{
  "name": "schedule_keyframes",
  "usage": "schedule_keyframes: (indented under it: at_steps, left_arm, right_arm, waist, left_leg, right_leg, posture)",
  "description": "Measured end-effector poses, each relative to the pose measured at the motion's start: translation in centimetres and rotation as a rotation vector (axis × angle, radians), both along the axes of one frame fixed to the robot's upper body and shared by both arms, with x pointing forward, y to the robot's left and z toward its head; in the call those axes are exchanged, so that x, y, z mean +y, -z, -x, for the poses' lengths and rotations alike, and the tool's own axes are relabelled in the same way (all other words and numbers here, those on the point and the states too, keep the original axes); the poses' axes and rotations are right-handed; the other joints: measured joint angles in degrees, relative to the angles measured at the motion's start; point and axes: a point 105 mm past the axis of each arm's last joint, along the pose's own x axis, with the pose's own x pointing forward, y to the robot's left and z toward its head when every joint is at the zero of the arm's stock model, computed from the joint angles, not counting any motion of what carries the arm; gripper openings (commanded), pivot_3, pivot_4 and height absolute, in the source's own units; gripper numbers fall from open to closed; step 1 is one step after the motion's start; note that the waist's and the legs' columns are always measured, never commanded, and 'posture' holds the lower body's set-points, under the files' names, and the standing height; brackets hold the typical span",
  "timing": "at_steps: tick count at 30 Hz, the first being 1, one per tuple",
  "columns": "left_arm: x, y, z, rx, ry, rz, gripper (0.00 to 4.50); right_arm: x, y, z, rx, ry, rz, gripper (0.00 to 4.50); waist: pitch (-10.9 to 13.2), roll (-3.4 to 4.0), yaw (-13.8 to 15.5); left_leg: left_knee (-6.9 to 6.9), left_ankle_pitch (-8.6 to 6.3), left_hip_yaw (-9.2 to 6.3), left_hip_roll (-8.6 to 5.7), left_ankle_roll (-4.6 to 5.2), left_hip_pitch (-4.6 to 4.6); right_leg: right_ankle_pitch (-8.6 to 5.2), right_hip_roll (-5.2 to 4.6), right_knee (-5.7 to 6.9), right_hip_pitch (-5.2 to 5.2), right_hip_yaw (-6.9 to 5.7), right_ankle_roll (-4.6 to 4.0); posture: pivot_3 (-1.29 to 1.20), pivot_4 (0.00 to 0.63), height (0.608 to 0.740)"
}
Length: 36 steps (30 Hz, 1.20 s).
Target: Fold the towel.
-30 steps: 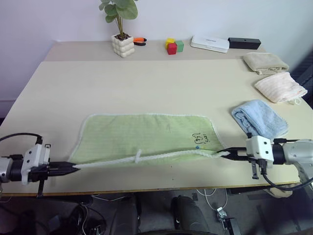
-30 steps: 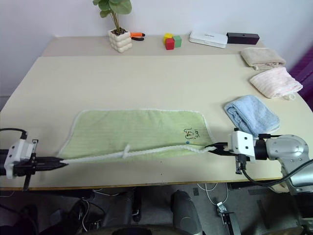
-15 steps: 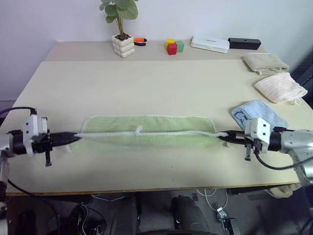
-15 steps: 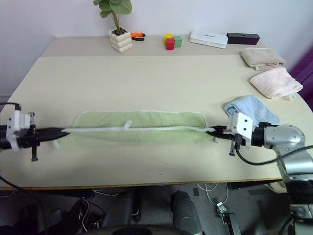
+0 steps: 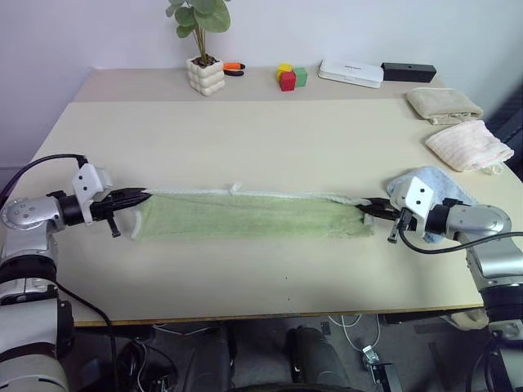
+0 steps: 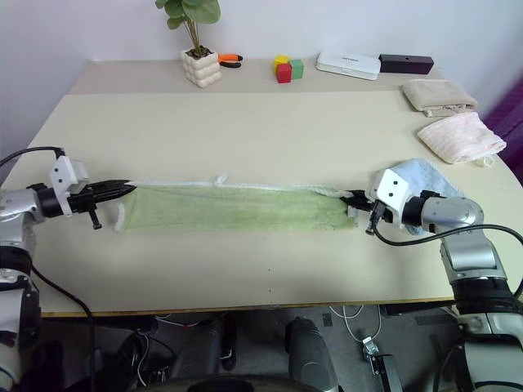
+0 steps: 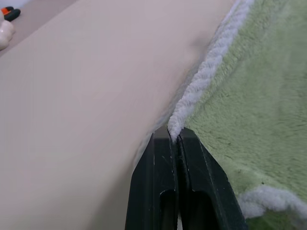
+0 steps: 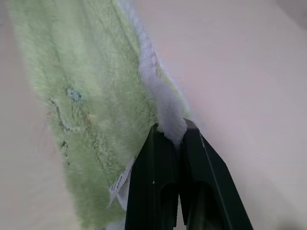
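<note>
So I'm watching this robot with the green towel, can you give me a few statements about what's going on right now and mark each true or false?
1. Both grippers are pinching the towel's white edging. True: the left gripper and right gripper are shut on its two ends.
2. The towel lies spread fully open. False: it is doubled over into a long narrow strip.
3. A potted plant stands at the table's far side. True.
4. The light blue cloth lies on the green towel. False: it lies off its right end, by the right gripper.
</note>
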Motion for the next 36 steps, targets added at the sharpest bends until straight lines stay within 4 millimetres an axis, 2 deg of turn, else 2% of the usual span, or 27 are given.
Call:
schedule_keyframes:
  at_steps: [10, 25, 28, 29, 32, 35, 36]
  left_arm:
    - [-0.3, 1.5, -0.7, 0.014, -0.033, -0.05, 0.0]
    - [-0.4, 2.1, -1.7, -0.001, -0.106, -0.061, 0.0]
    - [-0.8, 2.4, -2.1, 0.032, -0.118, -0.018, 0.0]
    - [-1.1, 2.6, -2.2, 0.075, -0.117, 0.026, 0.28]
    - [-1.2, 2.9, -2.3, 0.129, -0.138, 0.098, 1.43]
    - [-1.2, 2.6, -2.5, 0.111, -0.142, 0.097, 2.85]
    - [-1.2, 2.5, -2.4, 0.106, -0.14, 0.095, 3.47]
  right_arm:
    - [0.5, 0.9, -1.0, -0.007, 0.018, 0.017, 0.01]
    - [0.4, 0.9, -1.9, -0.012, 0.069, -0.011, 0.01]
    - [0.4, 1.3, -2.1, 0.008, 0.092, -0.013, 0.01]
    - [0.4, 1.6, -2.0, 0.034, 0.098, -0.022, 0.0]
    - [0.7, 2.3, -2.0, 0.086, 0.101, -0.043, 0.93]
    - [0.7, 2.3, -2.0, 0.081, 0.107, -0.036, 2.34]
    - [0.7, 2.3, -2.1, 0.079, 0.111, -0.036, 2.92]
  waist:
    - [0.0, 0.0, 0.0]
    - [0.0, 0.0, 0.0]
    - [0.0, 0.0, 0.0]
    - [0.0, 0.0, 0.0]
    - [0.0, 0.0, -0.1]
    - [0.0, 0.0, -0.1]
    - [0.0, 0.0, -0.1]
  left_leg:
    - [0.0, 0.0, 0.0, 0.0, 0.0, 0.0]
    - [0.0, 0.0, 0.0, 0.0, -0.01, 0.0]
    - [0.0, 0.0, 0.0, 0.0, -0.01, 0.0]
    - [0.0, 0.0, 0.0, 0.0, -0.01, 0.0]
    - [0.0, 0.0, -0.01, 0.0, -0.01, 0.0]
    - [-0.01, 0.0, -0.01, 0.0, -0.01, 0.01]
    - [0.0, 0.0, -0.01, 0.0, -0.01, 0.0]
  right_leg:
    - [0.0, 0.0, 0.01, -0.01, 0.0, 0.0]
    - [0.0, 0.0, 0.02, 0.0, 0.0, 0.01]
    - [0.0, 0.0, 0.02, 0.0, -0.01, 0.01]
    - [0.0, 0.01, 0.02, 0.0, -0.01, 0.01]
    - [0.0, 0.01, 0.02, 0.0, 0.0, 0.01]
    - [0.0, 0.01, 0.03, 0.0, 0.0, 0.01]
    - [0.0, 0.01, 0.02, 0.0, 0.0, 0.01]
  posture:
    - [0.0, 0.15, 0.735]
    - [0.0, 0.15, 0.735]
    - [0.0, 0.15, 0.735]
    - [0.0, 0.15, 0.735]
    - [0.0, 0.15, 0.735]
    - [0.0, 0.15, 0.735]
    - [0.0, 0.15, 0.735]
